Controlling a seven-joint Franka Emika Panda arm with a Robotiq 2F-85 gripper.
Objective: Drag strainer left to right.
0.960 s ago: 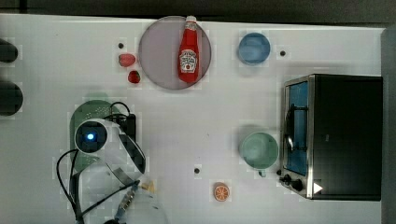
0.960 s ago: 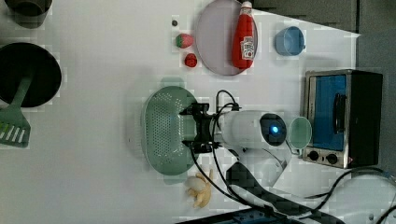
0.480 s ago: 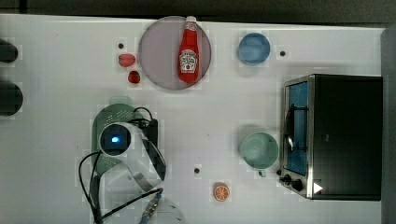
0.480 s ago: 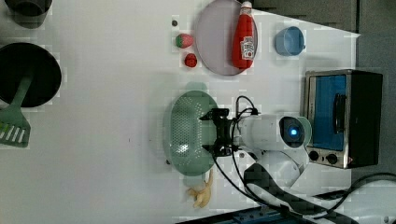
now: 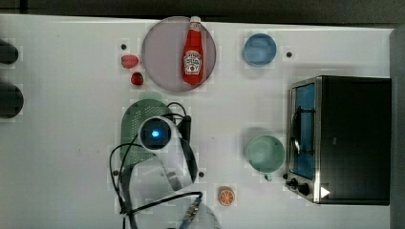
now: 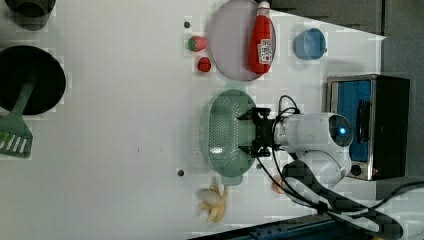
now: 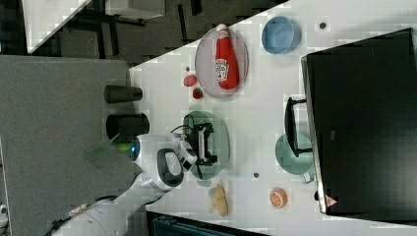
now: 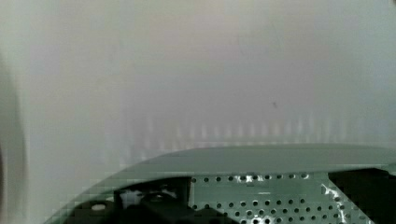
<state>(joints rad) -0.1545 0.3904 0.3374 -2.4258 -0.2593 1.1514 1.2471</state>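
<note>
Fingers spread wide, the gripper [image 6: 254,133] sits in the pale mint-green perforated plastic strainer [image 6: 222,134], centre frame, solid mint-green cup [image 5: 265,153] rightward.

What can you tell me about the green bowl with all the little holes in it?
It is a strainer: a pale mint-green oval bowl that looks like plastic, its inside dotted with small holes, with a little tab at each end of the rim. It sits upright on the white table, below the plate in the left view. The robot's black gripper is open and reaches in over one long side of the rim.
</note>
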